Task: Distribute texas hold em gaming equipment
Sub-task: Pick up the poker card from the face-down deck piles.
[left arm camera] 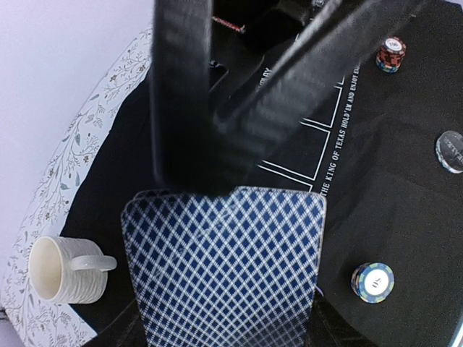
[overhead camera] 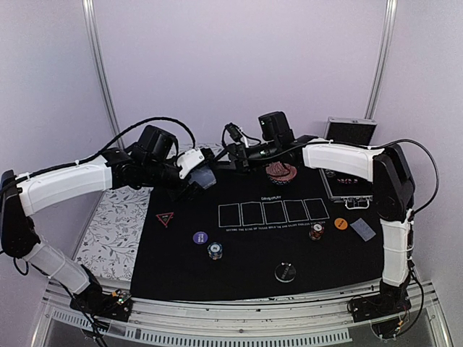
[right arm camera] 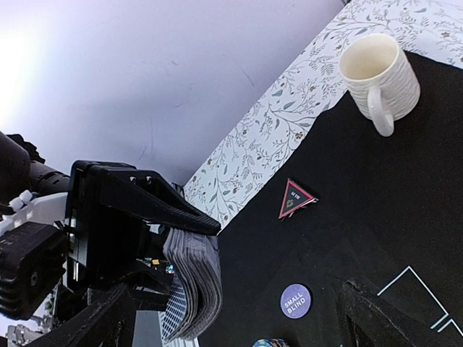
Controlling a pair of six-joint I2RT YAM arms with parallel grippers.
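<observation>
Dealing step, I judge: the left gripper (overhead camera: 200, 176) clamps the blue-backed card deck (left arm camera: 224, 275) above the far-left edge of the black mat (overhead camera: 246, 271), while the wide-open right gripper (overhead camera: 237, 155) beside it must next pinch one card.

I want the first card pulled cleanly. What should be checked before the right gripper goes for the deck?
1. Grip of left gripper on deck of cards: ok, clamped at one edge.
2. Jaws of right gripper open and empty: ok.
3. Deck squared up: not ok; the cards bow and splay in the right wrist view.
4. Right gripper lined up with the top card: cannot tell.
5. Five card outlines on the mat bare: ok.
6. Cream mug out of the way: ok; it stands apart near the mat's edge.
</observation>
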